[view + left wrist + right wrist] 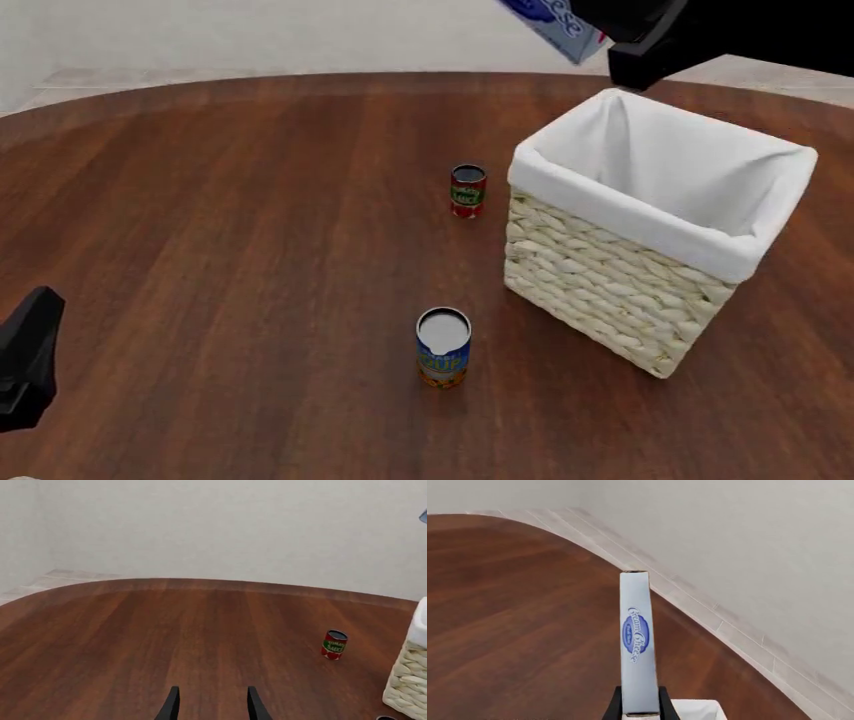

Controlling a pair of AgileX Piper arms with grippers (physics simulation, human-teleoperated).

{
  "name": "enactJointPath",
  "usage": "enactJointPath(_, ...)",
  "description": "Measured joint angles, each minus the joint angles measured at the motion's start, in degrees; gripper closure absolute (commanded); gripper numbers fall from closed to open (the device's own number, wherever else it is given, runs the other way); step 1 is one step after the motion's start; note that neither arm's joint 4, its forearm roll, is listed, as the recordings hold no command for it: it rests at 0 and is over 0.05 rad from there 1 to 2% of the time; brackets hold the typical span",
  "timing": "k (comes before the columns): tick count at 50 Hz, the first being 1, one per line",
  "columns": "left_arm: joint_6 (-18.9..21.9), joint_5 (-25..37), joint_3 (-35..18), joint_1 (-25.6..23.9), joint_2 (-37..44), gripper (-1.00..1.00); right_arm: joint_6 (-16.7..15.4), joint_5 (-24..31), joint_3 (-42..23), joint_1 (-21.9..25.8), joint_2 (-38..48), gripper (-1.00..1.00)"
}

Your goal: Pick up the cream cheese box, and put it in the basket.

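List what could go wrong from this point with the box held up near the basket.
The cream cheese box is pinched only at one end by the right tool, so it may swing or slip. In the front view it sits beyond the basket's far rim; releasing now could miss the opening. Lowering could snag the cloth liner.

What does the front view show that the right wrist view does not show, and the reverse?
Only the front view shows the whole basket, the tomato sauce can and the blue can on the table. Only the right wrist view shows the "Cream Cheese" logo clearly and the right gripper shut on the carton's lower end. Both show the cream cheese box, held up in the air, part of the basket's white liner, and the wooden table.
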Motion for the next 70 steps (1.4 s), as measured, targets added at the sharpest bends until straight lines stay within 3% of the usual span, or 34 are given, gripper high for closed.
enactJointPath(39, -0.04, 0.87, 0.00, 0.04, -0.84, -1.00, 0.07, 1.64, 3.74, -9.93, -3.32, 1.00)
enactJointPath(70, -0.28, 0.82, 0.00, 0.12, -0.74, -1.00, -1.46, 3.06, 4.34, -17.97, -0.47, 1.00)
